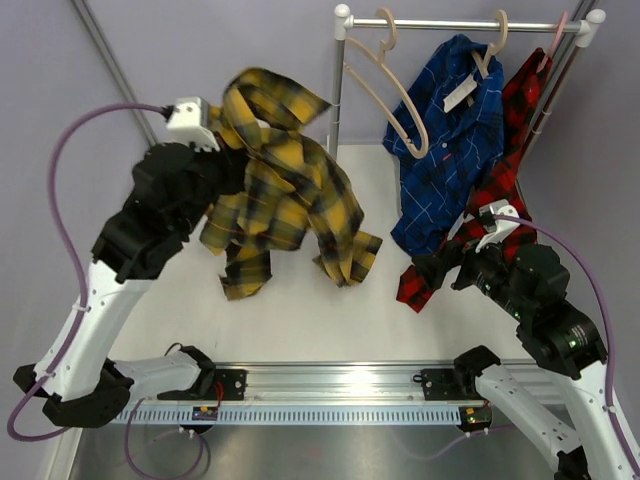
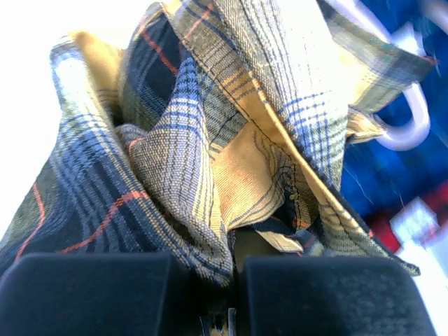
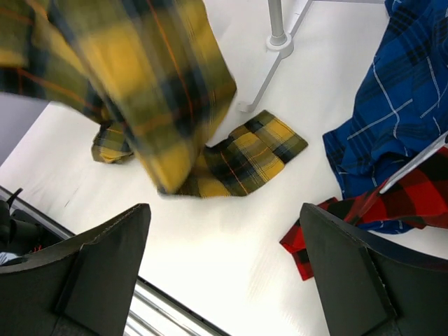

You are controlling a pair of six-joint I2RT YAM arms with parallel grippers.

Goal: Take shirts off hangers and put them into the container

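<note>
Left pincer: pressed together on a bunched fold of the yellow-and-black shirt, raised over the worktop's left half.
Yellow-and-black shirt: off any hanger, draped down from the grip; one lower corner lies on the worktop.
Right pincer: spread wide, holding nothing, high over the worktop just beside the red-and-black shirt's bottom edge.
Blue shirt: hung on the rack, beside the red-and-black one at the right end.
Empty hanger: on the rack's left end.
Open room: bare worktop between the yellow hem and the red hem, and along the near edge.
</note>
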